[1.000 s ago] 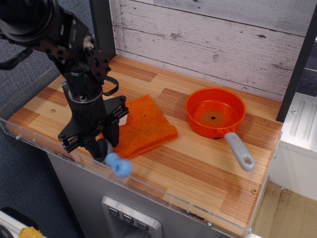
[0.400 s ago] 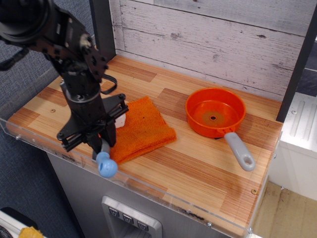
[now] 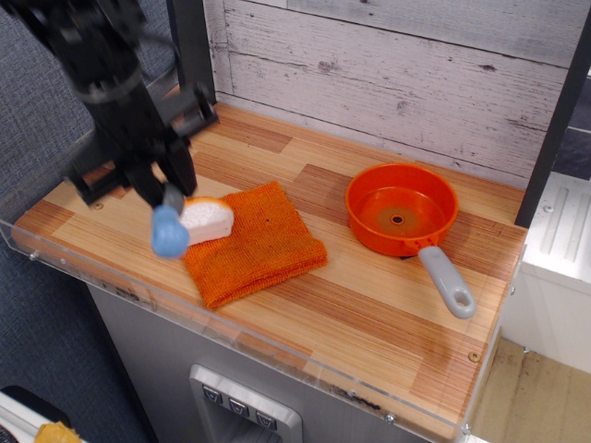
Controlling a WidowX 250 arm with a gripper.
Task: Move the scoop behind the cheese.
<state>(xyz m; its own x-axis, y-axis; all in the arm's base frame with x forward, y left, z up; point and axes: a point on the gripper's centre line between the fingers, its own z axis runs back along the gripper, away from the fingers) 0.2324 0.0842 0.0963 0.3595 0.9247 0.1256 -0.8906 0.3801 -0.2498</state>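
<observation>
— Where was the scoop [image 3: 169, 229] found?

— It was seen lifted off the worktop [image 3: 369, 305], carried in the pincer [image 3: 168, 198], which was closed on it near the upper end. Only the light-blue handle was clearly shown, hanging down just beside the left edge of the cheese [image 3: 207, 219]; the grey bowl was hidden between the jaws.

— And the cheese?

— It was laid on the far-left corner of the orange cloth [image 3: 254, 242], well apart from the orange pan [image 3: 402, 210].

— How was the scoop judged to handle?

— It was taken to be light, stiff plastic, smooth and likely slippery. A firm hold at the neck, where bowl and handle meet, was thought safest, since the stubby handle could be swung loose.
</observation>
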